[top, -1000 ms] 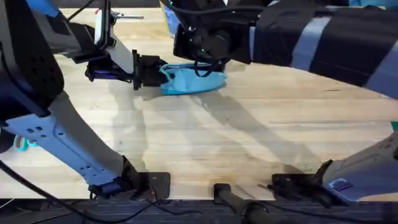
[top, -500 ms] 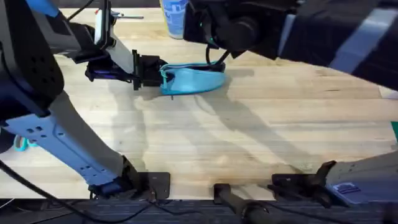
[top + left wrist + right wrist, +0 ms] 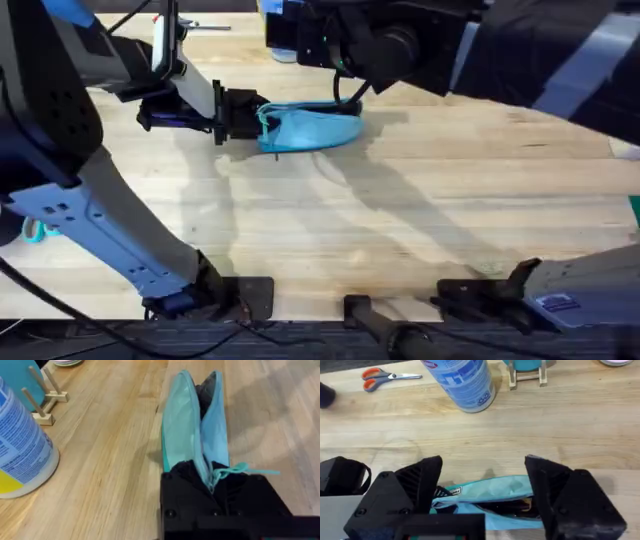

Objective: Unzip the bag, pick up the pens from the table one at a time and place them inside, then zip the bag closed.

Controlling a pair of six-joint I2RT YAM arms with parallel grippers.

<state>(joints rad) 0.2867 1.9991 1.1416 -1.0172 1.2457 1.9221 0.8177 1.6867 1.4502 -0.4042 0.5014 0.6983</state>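
Light wooden table (image 3: 400, 210) with plank grain, turquoise fabric bag (image 3: 310, 128) lying well short of its far edge, soft and elongated, zipper parted with dark interior showing, left gripper (image 3: 212, 485) clamped on one end of it, right gripper (image 3: 482, 495) spread wide just above it.

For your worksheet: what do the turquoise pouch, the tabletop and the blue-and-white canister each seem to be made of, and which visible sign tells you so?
Pouch: soft woven fabric, matte; it creases and sags open along its zipper.
Tabletop: wood with a light smooth finish; plank seams and grain lines show.
Canister: probably plastic or coated card with a glossy printed label; its sheen suggests this, but the look leaves it open.
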